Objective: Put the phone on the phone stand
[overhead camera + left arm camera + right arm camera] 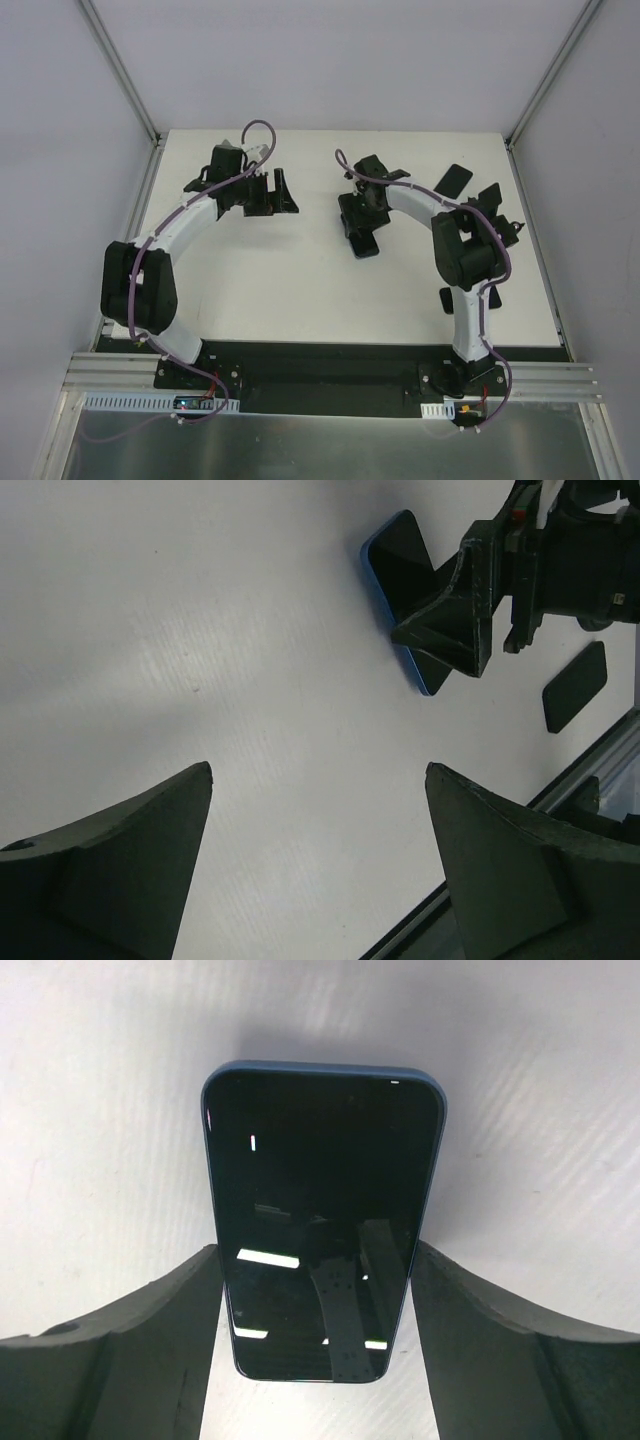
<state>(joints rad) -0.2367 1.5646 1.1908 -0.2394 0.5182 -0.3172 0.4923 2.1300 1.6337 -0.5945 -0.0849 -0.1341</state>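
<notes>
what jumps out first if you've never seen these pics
A blue-cased phone lying screen up on the white table, with the right gripper down over it, fingers against both long edges. To its left, the left gripper hangs open above the table.

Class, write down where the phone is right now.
The phone lies flat near the middle of the white table in the top view, between the fingers of the right gripper.

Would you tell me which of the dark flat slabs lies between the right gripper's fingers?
The blue-edged phone; the plain black slab lies apart from it.
</notes>
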